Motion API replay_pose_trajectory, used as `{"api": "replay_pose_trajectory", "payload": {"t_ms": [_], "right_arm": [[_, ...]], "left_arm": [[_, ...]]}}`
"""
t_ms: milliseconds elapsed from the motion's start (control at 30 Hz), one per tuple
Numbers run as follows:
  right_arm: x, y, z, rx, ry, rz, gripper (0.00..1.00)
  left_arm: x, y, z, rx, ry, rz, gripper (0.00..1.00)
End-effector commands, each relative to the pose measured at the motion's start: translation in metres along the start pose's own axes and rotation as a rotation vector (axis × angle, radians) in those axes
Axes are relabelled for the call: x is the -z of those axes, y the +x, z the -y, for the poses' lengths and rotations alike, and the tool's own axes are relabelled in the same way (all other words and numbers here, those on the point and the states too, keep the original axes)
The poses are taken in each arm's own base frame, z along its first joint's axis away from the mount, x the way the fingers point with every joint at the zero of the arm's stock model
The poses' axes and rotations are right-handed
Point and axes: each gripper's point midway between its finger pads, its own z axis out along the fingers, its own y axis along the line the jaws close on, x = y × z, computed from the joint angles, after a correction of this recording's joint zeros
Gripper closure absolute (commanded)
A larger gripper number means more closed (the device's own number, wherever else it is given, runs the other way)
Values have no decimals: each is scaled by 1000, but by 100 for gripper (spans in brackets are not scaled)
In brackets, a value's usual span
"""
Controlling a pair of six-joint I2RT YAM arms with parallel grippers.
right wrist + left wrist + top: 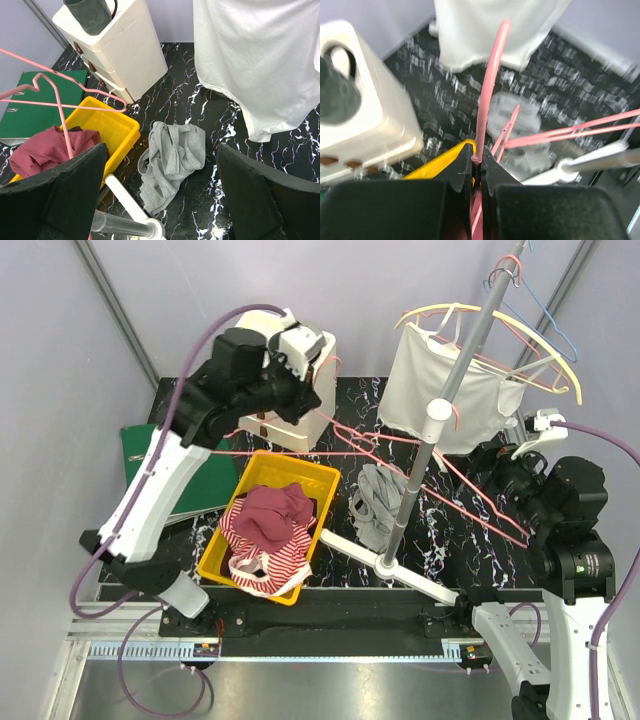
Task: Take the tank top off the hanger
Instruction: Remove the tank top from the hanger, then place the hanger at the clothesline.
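Left wrist view: my left pincer (476, 165) is clenched on the bare pink hanger (492, 75), holding it clear I guess. The grey tank top (172, 160) lies crumpled on the tabletop (210, 105) under my wide-open right pincer (161, 150).

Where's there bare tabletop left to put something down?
Bare marble lies between the white drawers and the hanging white shirt, and beside the grey top under that shirt. The left is crowded: yellow bin, green binder. The pink hanger crosses the middle.
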Motion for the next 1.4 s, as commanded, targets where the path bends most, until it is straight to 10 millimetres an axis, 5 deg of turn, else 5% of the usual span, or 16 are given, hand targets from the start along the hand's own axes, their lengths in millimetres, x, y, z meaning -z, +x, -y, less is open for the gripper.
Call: {"api": "replay_pose_trajectory", "payload": {"t_ms": [0, 200, 367, 567, 1000, 1200, 1300, 1367], "right_arm": [[7, -17, -2, 1, 10, 62, 3], [15, -31, -10, 28, -11, 99, 5], [14, -33, -14, 91, -43, 87, 8], [9, -20, -29, 128, -161, 37, 13], [-9, -3, -27, 128, -203, -20, 33], [-11, 6, -35, 136, -268, -31, 50], [-12, 6, -34, 123, -260, -26, 84], [-14, 3, -31, 117, -237, -14, 85]], "left_arm": [[19, -75, 31, 36, 159, 339, 100], [-3, -101, 71, 93, 453, 413, 100], [2, -113, 96, 36, 626, 453, 100], [5, -110, 102, -10, 663, 453, 100], [18, -95, 112, -92, 745, 428, 100], [27, -97, 113, -101, 777, 430, 100], [26, -100, 113, -90, 778, 432, 100], [24, -101, 113, -74, 778, 435, 100]]}}
